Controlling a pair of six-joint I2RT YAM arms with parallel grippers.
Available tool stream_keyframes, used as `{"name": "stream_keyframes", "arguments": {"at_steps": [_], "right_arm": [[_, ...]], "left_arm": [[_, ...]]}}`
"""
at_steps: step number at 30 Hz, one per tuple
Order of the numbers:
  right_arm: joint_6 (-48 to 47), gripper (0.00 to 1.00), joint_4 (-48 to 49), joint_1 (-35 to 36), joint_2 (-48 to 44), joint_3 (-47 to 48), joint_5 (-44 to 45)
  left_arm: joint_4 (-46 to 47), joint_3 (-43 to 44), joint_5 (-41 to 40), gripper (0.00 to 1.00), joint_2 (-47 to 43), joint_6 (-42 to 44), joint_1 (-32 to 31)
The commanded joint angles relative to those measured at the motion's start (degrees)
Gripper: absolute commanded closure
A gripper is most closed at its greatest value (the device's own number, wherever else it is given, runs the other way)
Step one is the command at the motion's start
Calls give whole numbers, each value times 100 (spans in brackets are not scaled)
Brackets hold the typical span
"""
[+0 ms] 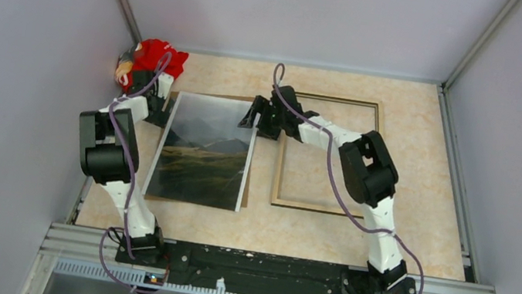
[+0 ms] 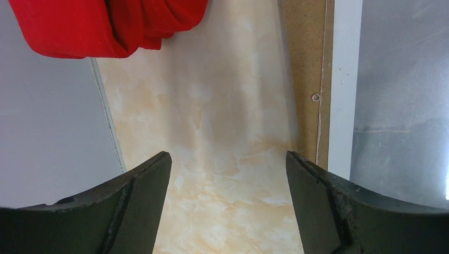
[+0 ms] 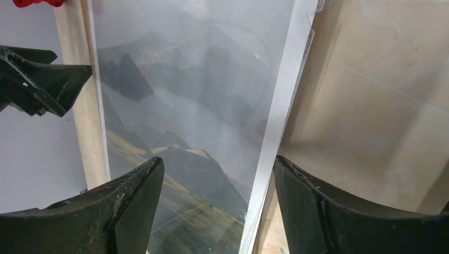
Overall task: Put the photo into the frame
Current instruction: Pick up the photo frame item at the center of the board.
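The photo (image 1: 204,152), dark mountains with a thin white border, lies face up on the table left of centre. The frame (image 1: 281,173) lies flat to its right, tan wood side up. My right gripper (image 1: 250,118) hangs low at the photo's far right corner. In the right wrist view its gripper (image 3: 218,160) is open, straddling the photo's white right border (image 3: 280,106), with nothing between the fingers. My left gripper (image 1: 160,110) is by the photo's far left corner. In its own view it (image 2: 227,156) is open over bare table, the photo (image 2: 402,106) just to its right.
A brown backing board (image 1: 156,198) lies under the photo, its edge (image 2: 310,69) showing beside the white border. A red cloth bundle (image 1: 152,59) sits in the far left corner, close to the left wrist. Grey walls enclose the table on three sides.
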Motion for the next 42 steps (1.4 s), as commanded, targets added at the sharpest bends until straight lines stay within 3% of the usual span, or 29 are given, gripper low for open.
{"name": "stream_keyframes", "arguments": {"at_steps": [1, 30, 36, 42], "right_arm": [[-389, 25, -157, 217, -538, 281, 190], [-2305, 25, -2827, 1274, 337, 2835, 2439], [-2530, 27, -3001, 1458, 449, 3042, 2817], [-2399, 27, -2709, 1467, 194, 2845, 2534]], "left_arm": [[-383, -267, 121, 13, 104, -17, -13], [-515, -303, 302, 13, 45, 7, -23], [-521, -302, 345, 13, 34, -5, -27], [-547, -293, 354, 13, 33, -3, -24]]}}
